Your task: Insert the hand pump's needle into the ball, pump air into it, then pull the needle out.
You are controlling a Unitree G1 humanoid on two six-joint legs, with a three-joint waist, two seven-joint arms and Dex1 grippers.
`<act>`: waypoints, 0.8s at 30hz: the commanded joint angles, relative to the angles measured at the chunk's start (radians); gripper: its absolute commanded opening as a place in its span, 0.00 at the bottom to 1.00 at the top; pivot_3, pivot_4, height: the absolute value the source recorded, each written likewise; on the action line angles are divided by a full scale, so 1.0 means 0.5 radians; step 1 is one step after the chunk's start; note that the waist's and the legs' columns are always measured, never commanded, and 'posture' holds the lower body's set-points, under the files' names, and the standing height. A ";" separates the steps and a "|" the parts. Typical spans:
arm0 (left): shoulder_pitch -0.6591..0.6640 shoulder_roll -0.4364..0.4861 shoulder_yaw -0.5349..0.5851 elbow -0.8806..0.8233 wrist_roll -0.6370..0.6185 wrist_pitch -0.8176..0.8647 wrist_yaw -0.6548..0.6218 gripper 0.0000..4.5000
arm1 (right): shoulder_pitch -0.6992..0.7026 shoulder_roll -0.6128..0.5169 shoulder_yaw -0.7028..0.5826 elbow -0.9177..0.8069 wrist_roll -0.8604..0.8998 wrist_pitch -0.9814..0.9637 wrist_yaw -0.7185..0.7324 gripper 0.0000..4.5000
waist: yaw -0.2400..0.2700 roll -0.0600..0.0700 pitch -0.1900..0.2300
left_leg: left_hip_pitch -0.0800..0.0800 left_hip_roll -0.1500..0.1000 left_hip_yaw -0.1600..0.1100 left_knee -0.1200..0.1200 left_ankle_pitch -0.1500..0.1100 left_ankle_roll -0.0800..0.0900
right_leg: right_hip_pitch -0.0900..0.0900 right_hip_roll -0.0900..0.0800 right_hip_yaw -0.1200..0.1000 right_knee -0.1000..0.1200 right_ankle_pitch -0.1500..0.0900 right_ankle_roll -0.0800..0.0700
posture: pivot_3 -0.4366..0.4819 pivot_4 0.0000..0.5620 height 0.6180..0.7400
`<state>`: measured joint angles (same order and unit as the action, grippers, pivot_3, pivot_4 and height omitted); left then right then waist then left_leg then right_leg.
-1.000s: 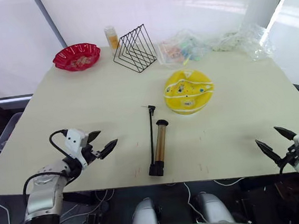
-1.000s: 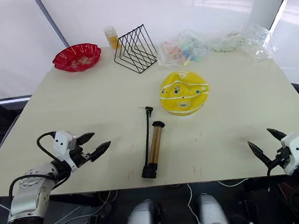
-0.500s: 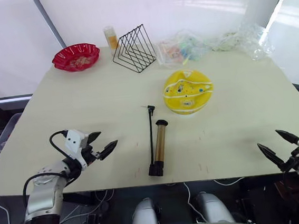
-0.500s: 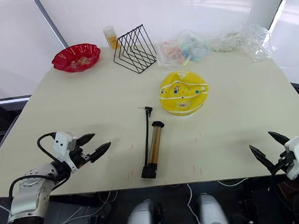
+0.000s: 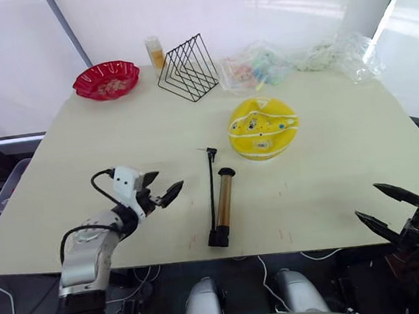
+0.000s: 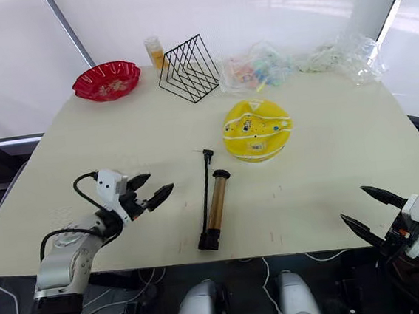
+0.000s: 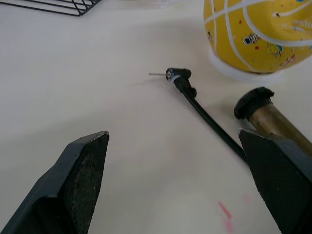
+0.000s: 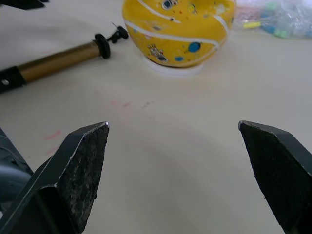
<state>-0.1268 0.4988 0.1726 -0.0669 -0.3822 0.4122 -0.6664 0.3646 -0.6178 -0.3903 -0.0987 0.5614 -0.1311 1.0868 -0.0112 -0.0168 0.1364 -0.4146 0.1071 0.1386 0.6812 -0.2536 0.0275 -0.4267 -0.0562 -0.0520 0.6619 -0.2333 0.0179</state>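
Hand pump (image 5: 222, 206): flat mid-desk (image 5: 343, 151), untouched.
Needle (image 7: 157, 74): at hose tip, near ball.
Ball (image 5: 263, 127): saggy, just beyond pump.
Left claw (image 5: 164, 190): fingers apart, empty, beside pump.
Right claw (image 5: 387, 207): fingers apart, empty, at desk edge.
Advice: grip the black fitting, not the pin.

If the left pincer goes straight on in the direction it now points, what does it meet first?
Probably the hand pump: the open left pincer points across the table at its black hose and bronze barrel. Depth is unclear, so it might pass just beyond, toward the needle.
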 commanded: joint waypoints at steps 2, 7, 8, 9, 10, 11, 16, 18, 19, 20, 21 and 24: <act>-0.153 -0.134 -0.114 -0.164 0.038 0.248 0.277 1.00 | -0.014 -0.044 -0.017 -0.165 0.101 0.064 0.066 1.00 | 0.009 0.000 0.000 | 0.000 0.000 0.000 0.000 0.000 0.000 | 0.000 0.000 0.000 0.000 0.000 0.000 | 0.48 0.27 0.97; -0.264 -0.331 -0.176 -0.216 0.138 0.485 0.640 1.00 | -0.053 -0.041 -0.023 -0.219 0.099 0.081 0.092 1.00 | 0.023 -0.001 0.000 | 0.000 -0.002 -0.002 0.000 0.000 0.000 | 0.002 0.000 0.000 -0.001 0.003 0.005 | 0.48 0.27 0.97; -0.273 -0.356 -0.192 -0.232 0.153 0.518 0.681 1.00 | -0.059 -0.040 -0.026 -0.228 0.099 0.085 0.093 1.00 | 0.023 -0.001 0.000 | 0.000 -0.002 -0.003 0.000 0.000 0.000 | 0.002 0.002 0.000 -0.002 0.003 0.005 | 0.48 0.27 0.97; -0.278 -0.383 -0.202 -0.250 0.158 0.561 0.723 1.00 | -0.062 -0.039 -0.029 -0.236 0.101 0.089 0.093 1.00 | 0.023 -0.001 0.000 | 0.000 -0.002 -0.006 0.000 0.000 0.000 | 0.002 0.003 0.000 -0.002 0.003 0.005 | 0.48 0.27 0.97; -0.289 -0.423 -0.224 -0.263 0.179 0.602 0.783 1.00 | -0.067 -0.042 -0.032 -0.245 0.104 0.091 0.097 1.00 | 0.023 -0.001 0.000 | 0.000 -0.003 -0.007 0.000 0.000 0.000 | 0.002 0.003 0.000 -0.001 0.003 0.005 | 0.48 0.27 0.97; -0.299 -0.465 -0.240 -0.270 0.205 0.655 0.858 1.00 | -0.071 -0.044 -0.034 -0.254 0.103 0.087 0.100 1.00 | 0.024 -0.001 0.000 | 0.000 -0.004 -0.009 0.000 0.000 0.000 | 0.002 0.004 0.000 -0.001 0.003 0.005 | 0.48 0.27 0.97; -0.341 -0.608 -0.334 -0.247 0.331 0.763 1.080 1.00 | -0.096 -0.051 -0.042 -0.293 0.116 0.108 0.083 1.00 | 0.030 -0.001 0.000 | 0.000 -0.008 -0.016 0.000 0.000 0.000 | 0.003 0.004 0.001 -0.002 0.003 0.005 | 0.48 0.27 0.97; -0.370 -0.655 -0.380 -0.236 0.372 0.795 1.133 1.00 | -0.102 -0.052 -0.042 -0.310 0.118 0.120 0.077 1.00 | 0.038 -0.001 0.000 | 0.000 -0.008 -0.016 0.000 0.000 0.000 | 0.003 0.004 0.001 -0.001 0.003 0.005 | 0.48 0.27 0.97; -0.385 -0.679 -0.401 -0.226 0.388 0.802 1.150 1.00 | -0.103 -0.052 -0.041 -0.321 0.118 0.126 0.074 1.00 | 0.041 -0.001 0.001 | 0.000 -0.008 -0.016 0.000 0.000 0.000 | 0.003 0.004 0.001 -0.002 0.003 0.005 | 0.48 0.27 0.97; -0.400 -0.694 -0.422 -0.213 0.409 0.800 1.166 1.00 | -0.103 -0.052 -0.041 -0.330 0.117 0.131 0.073 1.00 | 0.047 -0.001 0.001 | 0.000 -0.009 -0.016 0.000 0.000 0.000 | 0.003 0.004 0.001 -0.002 0.003 0.005 | 0.48 0.27 0.97; -0.412 -0.709 -0.432 -0.198 0.426 0.807 1.183 1.00 | -0.103 -0.052 -0.042 -0.337 0.117 0.135 0.073 1.00 | 0.050 -0.001 0.001 | -0.001 -0.009 -0.016 0.000 0.000 0.000 | 0.003 0.003 0.001 -0.002 0.003 0.004 | 0.48 0.27 0.97; -0.458 -0.751 -0.454 -0.125 0.500 0.835 1.253 1.00 | -0.104 -0.052 -0.047 -0.361 0.123 0.151 0.066 1.00 | 0.051 -0.002 0.001 | -0.001 -0.011 -0.017 0.000 0.000 0.000 | 0.003 0.003 0.001 -0.003 0.003 0.004 | 0.48 0.27 0.97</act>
<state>-0.3416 0.1285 -0.0423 -0.1281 -0.1566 0.8268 -0.0600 0.3145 -0.6299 -0.3895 -0.2433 0.5988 -0.0593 1.1242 0.0146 -0.0176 0.1367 -0.4151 0.1015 0.1296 0.6812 -0.2536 0.0276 -0.4251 -0.0546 -0.0517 0.6605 -0.2319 0.0203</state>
